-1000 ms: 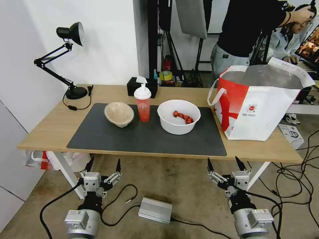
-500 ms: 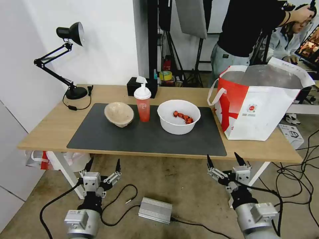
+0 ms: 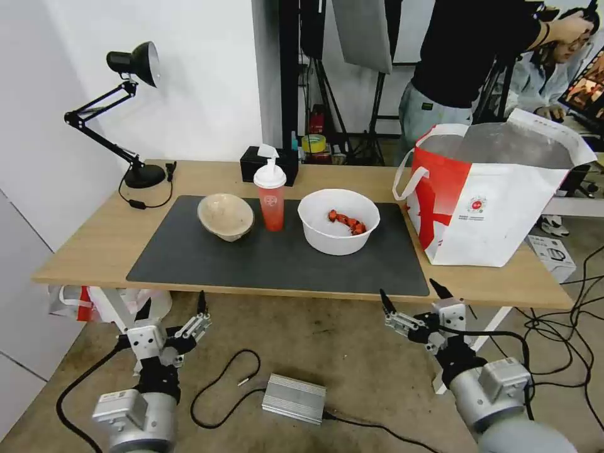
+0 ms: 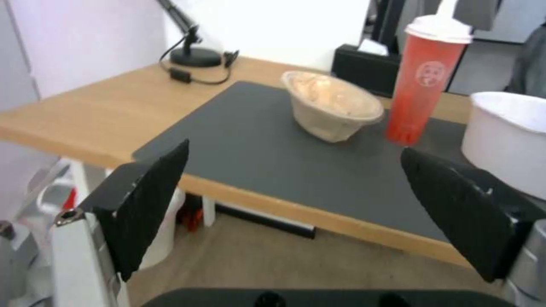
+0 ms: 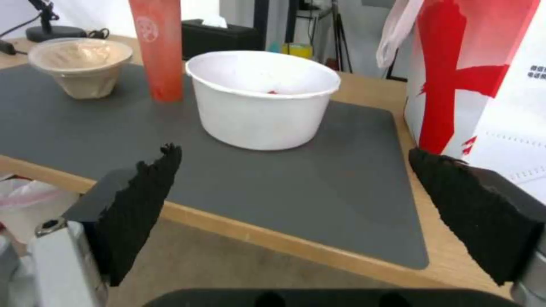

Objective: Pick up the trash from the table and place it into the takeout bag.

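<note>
Both arms are hanging below the near edge of the long light-wood table [image 3: 94, 248]: the left gripper [image 3: 175, 306] and right gripper [image 3: 412, 294], jaws spread apart, are facing the beige bowl and the white round bowl [image 3: 338, 221] respectively, likely ready for reaching.

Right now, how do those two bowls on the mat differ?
The white bowl is larger, round and holds red food scraps; the beige bowl is smaller, looks crumpled and tilted, with no scraps visible. The red cup stands between them. Both rest on the dark grey mat.
</note>
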